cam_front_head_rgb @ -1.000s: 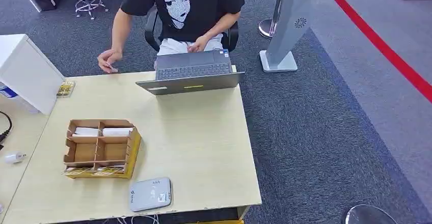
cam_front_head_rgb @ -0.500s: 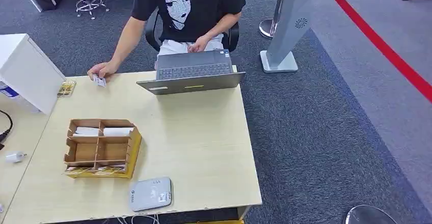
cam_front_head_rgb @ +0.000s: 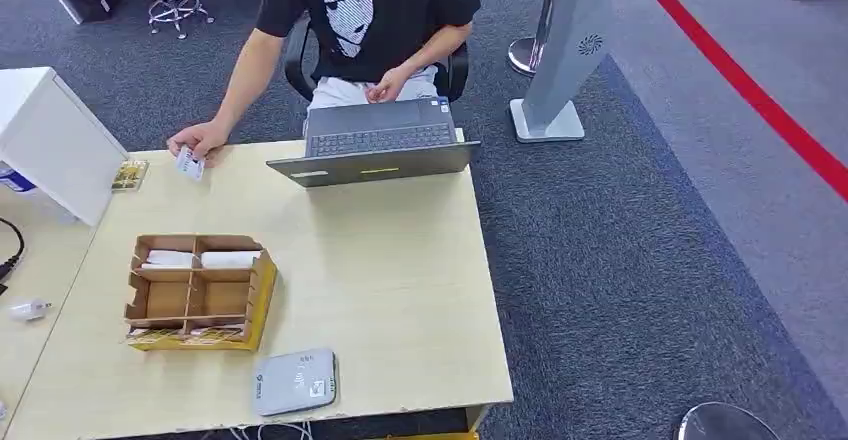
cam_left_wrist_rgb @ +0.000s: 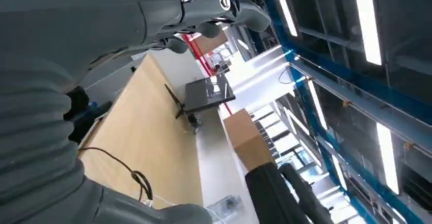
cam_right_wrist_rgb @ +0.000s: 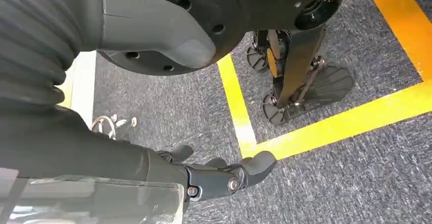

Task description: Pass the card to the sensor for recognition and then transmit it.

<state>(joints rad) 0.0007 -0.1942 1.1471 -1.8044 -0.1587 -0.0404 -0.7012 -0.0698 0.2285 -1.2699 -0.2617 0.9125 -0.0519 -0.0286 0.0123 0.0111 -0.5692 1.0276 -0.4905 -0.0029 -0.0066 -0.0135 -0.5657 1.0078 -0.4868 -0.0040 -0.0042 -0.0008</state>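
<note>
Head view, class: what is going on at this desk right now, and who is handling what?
A seated person in a black printed T-shirt holds a small white card at the far left corner of the light wooden table, beside an open grey laptop. The grey card sensor lies untouched at the near edge, next to a brown cardboard organiser. The robot's left hand and right hand hold nothing, away from the table.

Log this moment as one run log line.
stage: waiting for card | small white card: held by person's hand at far table edge | grey card reader: untouched | left hand: empty | right hand: empty
</note>
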